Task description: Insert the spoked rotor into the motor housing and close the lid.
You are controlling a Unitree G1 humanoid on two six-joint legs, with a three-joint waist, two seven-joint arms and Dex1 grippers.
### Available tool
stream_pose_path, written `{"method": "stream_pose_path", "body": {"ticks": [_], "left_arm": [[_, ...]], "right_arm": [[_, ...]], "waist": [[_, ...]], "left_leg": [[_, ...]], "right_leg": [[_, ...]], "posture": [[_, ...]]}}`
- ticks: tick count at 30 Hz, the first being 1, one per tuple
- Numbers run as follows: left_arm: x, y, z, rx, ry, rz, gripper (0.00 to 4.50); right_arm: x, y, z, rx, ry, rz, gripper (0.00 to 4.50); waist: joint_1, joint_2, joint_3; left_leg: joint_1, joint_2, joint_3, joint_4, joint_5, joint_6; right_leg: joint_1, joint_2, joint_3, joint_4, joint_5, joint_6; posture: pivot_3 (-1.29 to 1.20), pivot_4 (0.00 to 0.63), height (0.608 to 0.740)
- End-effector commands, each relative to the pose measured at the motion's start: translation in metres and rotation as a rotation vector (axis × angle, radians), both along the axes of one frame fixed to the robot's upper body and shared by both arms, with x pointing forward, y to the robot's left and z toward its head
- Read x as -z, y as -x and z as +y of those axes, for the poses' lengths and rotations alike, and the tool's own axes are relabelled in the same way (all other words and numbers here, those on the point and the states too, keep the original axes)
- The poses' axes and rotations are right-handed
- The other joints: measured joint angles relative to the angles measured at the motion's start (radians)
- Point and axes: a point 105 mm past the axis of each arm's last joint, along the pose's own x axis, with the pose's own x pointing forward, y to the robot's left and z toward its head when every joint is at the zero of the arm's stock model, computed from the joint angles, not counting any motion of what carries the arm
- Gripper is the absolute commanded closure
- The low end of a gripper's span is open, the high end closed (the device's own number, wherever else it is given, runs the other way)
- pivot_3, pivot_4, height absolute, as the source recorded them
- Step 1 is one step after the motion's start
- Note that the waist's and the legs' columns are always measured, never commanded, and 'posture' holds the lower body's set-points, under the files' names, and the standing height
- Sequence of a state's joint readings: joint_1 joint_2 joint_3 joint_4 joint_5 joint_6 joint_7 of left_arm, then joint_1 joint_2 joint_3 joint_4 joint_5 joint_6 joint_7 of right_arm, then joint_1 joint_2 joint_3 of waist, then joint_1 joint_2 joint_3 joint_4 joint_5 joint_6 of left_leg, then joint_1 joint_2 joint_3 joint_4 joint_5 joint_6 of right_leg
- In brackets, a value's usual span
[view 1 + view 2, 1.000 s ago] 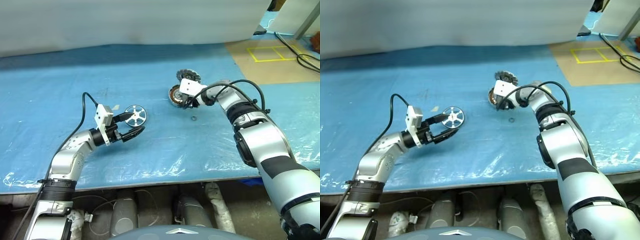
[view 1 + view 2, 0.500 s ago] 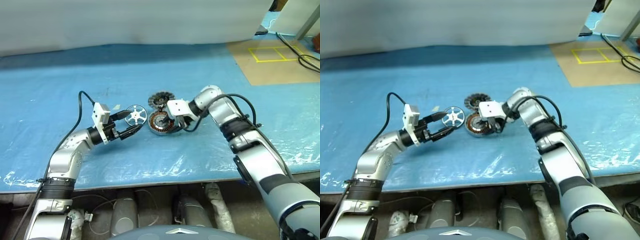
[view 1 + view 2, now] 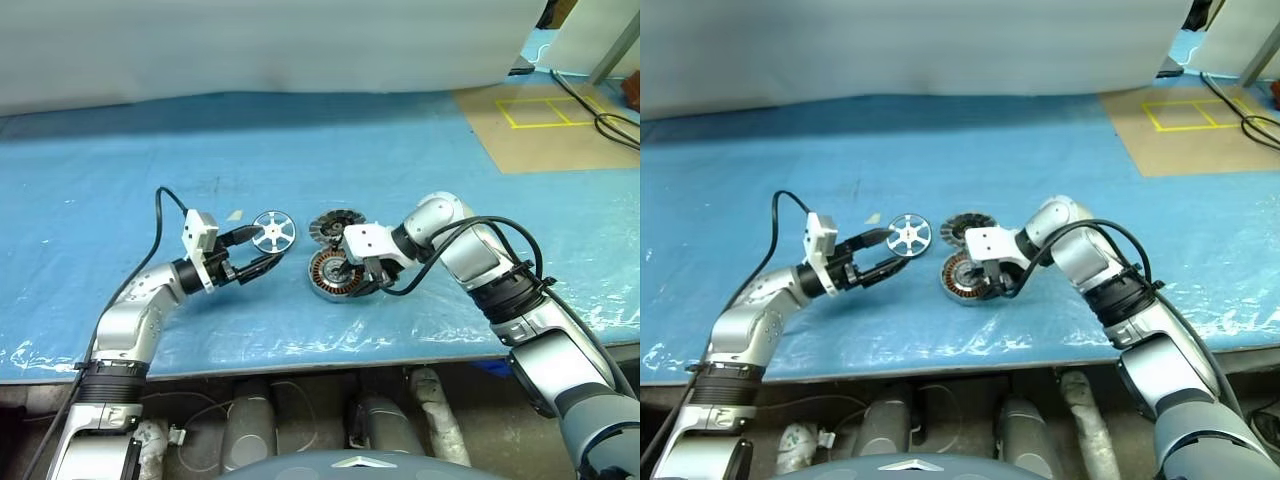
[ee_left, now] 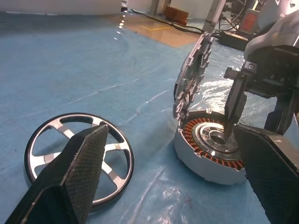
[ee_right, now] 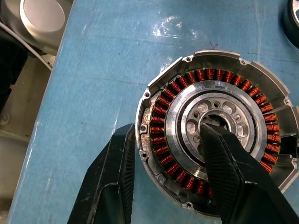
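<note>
The motor housing (image 3: pixel 336 275) is lying on the blue tarp (image 3: pixel 400 150), showing its ring of copper windings around an empty central hole. The right gripper (image 5: pixel 170 156) is pinching its wall, one finger inside the hole, one outside. The lid (image 4: pixel 192 74) is leaning upright against the housing. The spoked rotor (image 3: pixel 272 231) is lying flat between the spread fingers of the left gripper (image 3: pixel 261 250).

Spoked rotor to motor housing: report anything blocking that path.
The right gripper blocks it: one finger sits in the motor housing central hole, the other outside its wall. The lid stands up at the housing's rim. The spoked rotor lies on the blue sheet between the open left gripper's fingers.
</note>
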State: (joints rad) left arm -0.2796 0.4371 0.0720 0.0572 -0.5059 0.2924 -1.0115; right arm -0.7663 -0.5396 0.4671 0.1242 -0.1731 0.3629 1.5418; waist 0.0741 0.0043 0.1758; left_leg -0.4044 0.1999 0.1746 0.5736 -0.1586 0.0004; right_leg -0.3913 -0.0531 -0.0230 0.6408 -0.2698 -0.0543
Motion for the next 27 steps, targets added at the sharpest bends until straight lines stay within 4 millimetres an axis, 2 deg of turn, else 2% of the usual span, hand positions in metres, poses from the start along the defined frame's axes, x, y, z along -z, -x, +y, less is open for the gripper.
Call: {"method": "stream_pose_path", "body": {"ticks": [1, 9, 13, 18, 19, 22, 27], "left_arm": [[-0.010, -0.003, -0.005, 0.030, -0.001, -0.037, 0.00], [-0.010, -0.005, -0.006, 0.048, -0.006, -0.037, 0.00], [-0.008, -0.005, -0.005, 0.051, -0.012, -0.035, 0.00], [-0.008, -0.006, -0.005, 0.054, -0.011, -0.039, 0.00], [-0.008, -0.006, -0.005, 0.055, -0.010, -0.039, 0.00], [-0.008, -0.007, -0.005, 0.056, -0.009, -0.040, 0.00], [-0.006, -0.006, -0.005, 0.058, -0.005, -0.036, 0.00]], "right_arm": [[0.008, 0.007, -0.001, -0.012, 0.016, 0.038, 2.72], [0.011, 0.008, -0.001, -0.040, 0.002, 0.000, 2.72], [0.009, 0.013, -0.001, -0.111, -0.013, -0.025, 2.72], [0.002, 0.009, 0.004, -0.081, -0.059, -0.052, 1.00], [-0.003, 0.009, 0.003, -0.075, -0.072, -0.047, 0.78], [-0.017, 0.017, -0.003, -0.090, -0.089, -0.018, 0.78], [-0.043, 0.028, -0.001, -0.068, -0.190, -0.013, 0.78]], "waist": [[0.000, 0.000, 0.000], [-0.002, 0.000, 0.000], [-0.002, 0.000, 0.000], [-0.003, 0.000, 0.000], [-0.003, 0.000, 0.000], [-0.002, 0.000, 0.000], [0.000, 0.000, 0.000]], "left_leg": [[0.000, 0.000, 0.000, 0.000, 0.000, 0.000], [0.000, 0.000, 0.000, -0.001, 0.000, 0.000], [0.000, 0.000, 0.000, -0.001, 0.000, 0.000], [0.000, 0.000, 0.000, -0.001, 0.000, 0.000], [0.000, 0.000, 0.000, -0.001, 0.000, 0.000], [0.000, -0.001, 0.000, -0.001, 0.000, 0.000], [0.000, -0.001, 0.000, -0.002, 0.000, 0.000]], "right_leg": [[0.000, 0.000, 0.000, 0.000, 0.000, 0.000], [0.000, 0.000, 0.000, 0.000, 0.000, 0.000], [0.000, 0.000, 0.000, 0.000, 0.000, 0.000], [-0.001, 0.000, 0.000, -0.001, 0.000, 0.000], [-0.001, 0.000, 0.000, -0.001, 0.000, 0.000], [-0.001, 0.000, 0.000, -0.001, 0.000, 0.000], [-0.001, 0.000, 0.000, -0.001, 0.000, 0.000]], "posture": [[0.00, 0.150, 0.740], [0.00, 0.150, 0.740], [0.00, 0.150, 0.740], [0.00, 0.150, 0.740], [0.00, 0.150, 0.740], [0.00, 0.150, 0.740], [0.00, 0.150, 0.740]]}}
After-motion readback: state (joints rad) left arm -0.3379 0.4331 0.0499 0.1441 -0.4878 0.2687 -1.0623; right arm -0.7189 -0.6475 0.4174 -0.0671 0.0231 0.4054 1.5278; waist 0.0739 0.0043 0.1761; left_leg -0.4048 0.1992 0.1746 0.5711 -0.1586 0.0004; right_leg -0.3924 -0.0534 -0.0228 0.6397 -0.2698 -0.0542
